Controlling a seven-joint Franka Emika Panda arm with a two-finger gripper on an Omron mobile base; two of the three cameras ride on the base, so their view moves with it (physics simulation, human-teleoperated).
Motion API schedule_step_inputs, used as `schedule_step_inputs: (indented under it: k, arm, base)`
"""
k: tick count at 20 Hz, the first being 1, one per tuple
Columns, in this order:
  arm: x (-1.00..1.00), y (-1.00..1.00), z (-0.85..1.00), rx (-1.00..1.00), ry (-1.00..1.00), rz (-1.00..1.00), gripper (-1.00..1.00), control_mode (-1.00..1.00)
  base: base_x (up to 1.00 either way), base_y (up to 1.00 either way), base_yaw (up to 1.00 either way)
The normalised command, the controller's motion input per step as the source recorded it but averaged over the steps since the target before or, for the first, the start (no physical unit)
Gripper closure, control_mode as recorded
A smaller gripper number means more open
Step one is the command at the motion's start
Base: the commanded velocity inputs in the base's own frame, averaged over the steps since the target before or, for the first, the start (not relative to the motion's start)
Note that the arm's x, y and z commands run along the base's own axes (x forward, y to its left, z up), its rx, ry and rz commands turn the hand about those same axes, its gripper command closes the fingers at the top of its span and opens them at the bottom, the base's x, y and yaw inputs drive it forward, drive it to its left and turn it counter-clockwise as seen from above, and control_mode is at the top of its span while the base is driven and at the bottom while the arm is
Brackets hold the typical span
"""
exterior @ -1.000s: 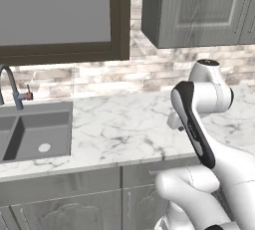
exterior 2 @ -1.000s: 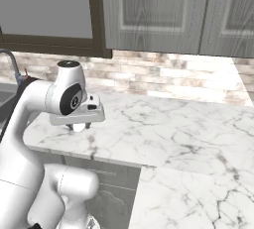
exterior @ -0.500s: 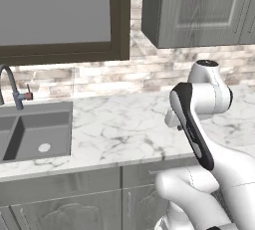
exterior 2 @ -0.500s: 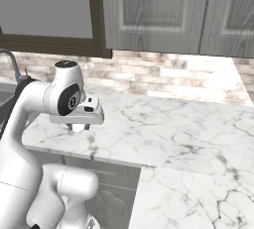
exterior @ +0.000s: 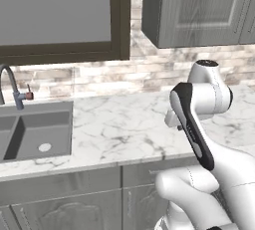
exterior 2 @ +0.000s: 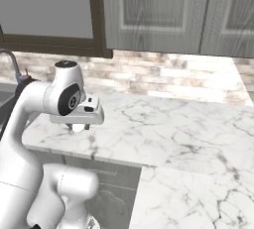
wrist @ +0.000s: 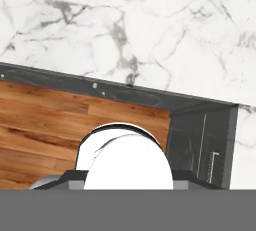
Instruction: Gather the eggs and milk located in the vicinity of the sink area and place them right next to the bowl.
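Nothing has visibly moved: arm folded mid-frame over the marble surface [exterior: 114,129], sink [exterior: 35,134] at left; finger spread cannot be told.

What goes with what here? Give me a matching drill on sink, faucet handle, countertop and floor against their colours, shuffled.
Things:
1. sink
2. faucet handle
3. countertop
4. floor

Colours:
a. white marble with grey veins
b. dark grey
c. red
d. brown wood planks

Pairs: 1-b, 2-c, 3-a, 4-d
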Motion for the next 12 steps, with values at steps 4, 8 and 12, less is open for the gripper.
schedule_step_inputs:
  k: [4,8,12]
  arm:
    - [0.00,0.00,0.00,0.00,0.00,0.00,1.00,1.00]
    - [0.00,0.00,0.00,0.00,0.00,0.00,1.00,1.00]
    - [0.00,0.00,0.00,0.00,0.00,0.00,1.00,1.00]
  base:
    - [-0.68,0.96,0.08]
    - [-0.42,1.00,0.10]
    - [-0.21,1.00,0.04]
